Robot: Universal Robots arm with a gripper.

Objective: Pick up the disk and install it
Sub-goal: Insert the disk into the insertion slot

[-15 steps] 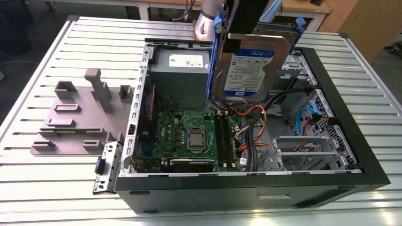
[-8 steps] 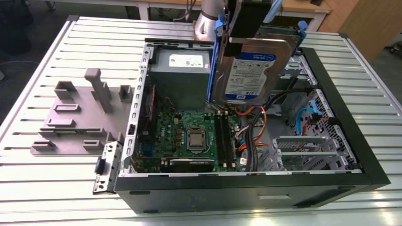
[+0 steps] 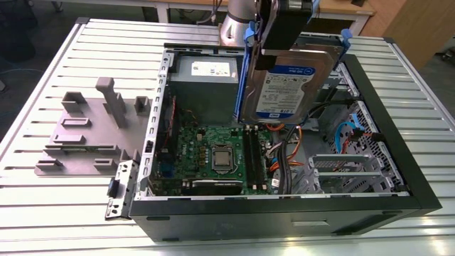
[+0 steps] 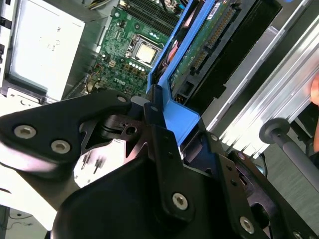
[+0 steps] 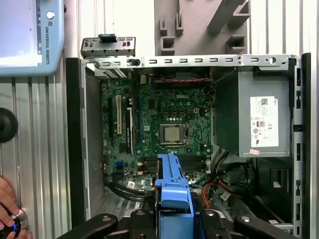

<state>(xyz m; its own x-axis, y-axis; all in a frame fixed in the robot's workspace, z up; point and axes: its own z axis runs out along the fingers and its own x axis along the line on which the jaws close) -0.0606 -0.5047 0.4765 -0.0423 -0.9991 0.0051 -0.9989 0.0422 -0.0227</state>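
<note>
Probably a lab: slatted metal bench [image 3: 57,224], opened computer [image 3: 284,216].

The open computer case [image 3: 284,218] lies on the desk [image 3: 57,224], with a fixture plate [image 3: 78,144] just beside it on the exterior view's left. Inside the case, the motherboard [image 3: 213,154] lies flat and the power supply [image 3: 202,80] sits behind it. The disk [image 3: 288,85] hangs upright above both, clamped in the pincer [image 3: 286,42].

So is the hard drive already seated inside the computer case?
No, in the exterior view the claw holds the hard drive in the air, above the motherboard of the open computer case.
</note>
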